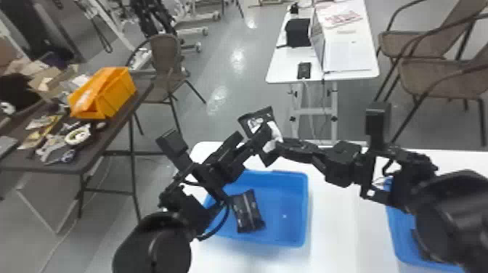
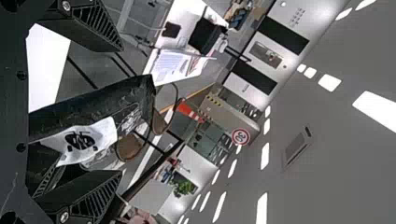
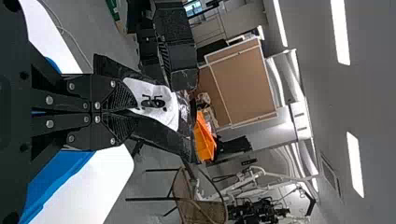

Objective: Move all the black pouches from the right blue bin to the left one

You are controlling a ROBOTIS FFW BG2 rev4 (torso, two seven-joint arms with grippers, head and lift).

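Black and slightly glossy; looks light, soft, slippery. Grip pouch (image 3: 164, 138) deep at its free end with wide-open left gripper (image 2: 121, 110); held pinched in closed right gripper (image 3: 134, 112).

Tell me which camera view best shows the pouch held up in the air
The right wrist view: the pouch spreads beyond the right gripper, its label and black sides visible. The left wrist view shows it slanting inside the open left gripper; the head view, small and partly covered.
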